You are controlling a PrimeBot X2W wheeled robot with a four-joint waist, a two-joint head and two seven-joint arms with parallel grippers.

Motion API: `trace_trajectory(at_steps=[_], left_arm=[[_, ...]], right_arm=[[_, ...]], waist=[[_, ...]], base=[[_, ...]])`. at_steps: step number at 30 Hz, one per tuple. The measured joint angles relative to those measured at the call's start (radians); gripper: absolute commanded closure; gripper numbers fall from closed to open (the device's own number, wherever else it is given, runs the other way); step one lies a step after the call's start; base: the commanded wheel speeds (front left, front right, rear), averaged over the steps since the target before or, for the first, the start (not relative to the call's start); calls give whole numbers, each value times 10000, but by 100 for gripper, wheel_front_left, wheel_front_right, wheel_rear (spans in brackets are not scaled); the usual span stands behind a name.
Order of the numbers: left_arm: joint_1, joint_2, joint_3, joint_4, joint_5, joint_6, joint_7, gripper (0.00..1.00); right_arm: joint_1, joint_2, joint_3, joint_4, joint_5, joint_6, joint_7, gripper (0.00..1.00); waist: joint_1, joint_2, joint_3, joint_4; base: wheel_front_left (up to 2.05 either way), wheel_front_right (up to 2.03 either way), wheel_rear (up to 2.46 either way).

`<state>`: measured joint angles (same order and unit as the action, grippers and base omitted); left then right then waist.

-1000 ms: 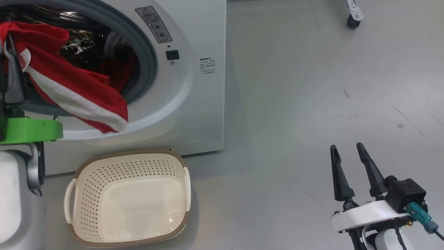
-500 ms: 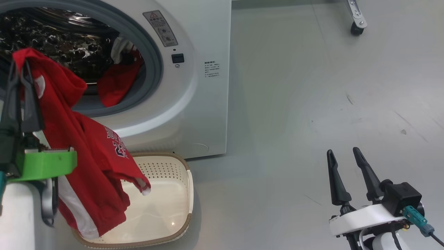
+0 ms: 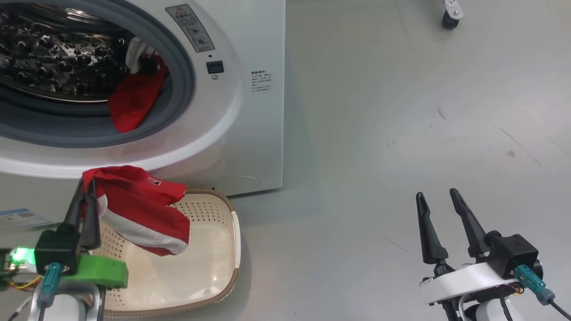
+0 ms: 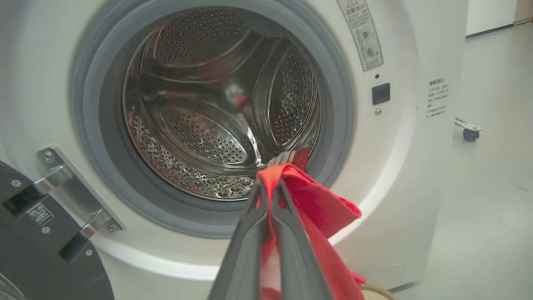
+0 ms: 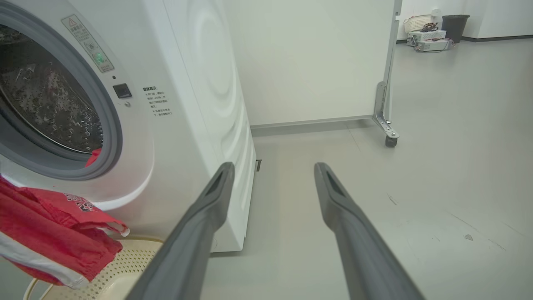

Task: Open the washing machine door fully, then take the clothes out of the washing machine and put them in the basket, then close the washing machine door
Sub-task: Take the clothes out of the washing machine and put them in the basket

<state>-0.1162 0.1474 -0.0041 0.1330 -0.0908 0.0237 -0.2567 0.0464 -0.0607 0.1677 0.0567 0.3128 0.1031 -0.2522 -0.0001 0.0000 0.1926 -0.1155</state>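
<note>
The washing machine [image 3: 250, 133] stands open, its steel drum [image 4: 216, 116] bare except for a red garment [image 3: 134, 98] lying at the right of the gasket. My left gripper [image 3: 84, 187] is shut on another of the red clothes [image 3: 138, 209], which has white trim and hangs over the left part of the cream basket [image 3: 223, 249] on the floor in front of the machine. In the left wrist view the fingers pinch the red fabric [image 4: 316, 216]. The black door [image 4: 41, 258] is swung open at the lower left of that view. My right gripper [image 3: 439, 198] hangs open over bare floor, far right.
A white partition panel [image 5: 312, 62] on a castor [image 3: 448, 20] stands behind the machine's right side. Grey floor [image 3: 379, 156] stretches to the right of the machine and basket. Boxes and a dark bin [image 5: 433, 33] sit far off by the wall.
My left gripper has come down from the drum mouth with the red garment, which now hangs low over the basket. The head camera has shifted a little. The right gripper stays put.
</note>
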Motion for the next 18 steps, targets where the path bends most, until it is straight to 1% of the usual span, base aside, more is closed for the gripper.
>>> trace_trajectory(at_steps=[9, 13, 18], left_arm=[[-60, -29, -355, 1820, -2, -167, 107, 100], [-376, 23, -577, 2458, 224, -217, 282, 100], [-906, 59, -719, 2930, 253, -307, 360, 100]], right_arm=[[-175, 6, 132, -127, -15, 8, 0, 0], [-348, 15, 251, -144, -15, 13, 0, 0], [-548, 29, 293, -151, -15, 15, 0, 0]], waist=[[0, 0, 703, -265], [0, 0, 1021, -411], [0, 0, 1378, -644]], base=[[0, 0, 0], [0, 0, 0], [0, 0, 0]])
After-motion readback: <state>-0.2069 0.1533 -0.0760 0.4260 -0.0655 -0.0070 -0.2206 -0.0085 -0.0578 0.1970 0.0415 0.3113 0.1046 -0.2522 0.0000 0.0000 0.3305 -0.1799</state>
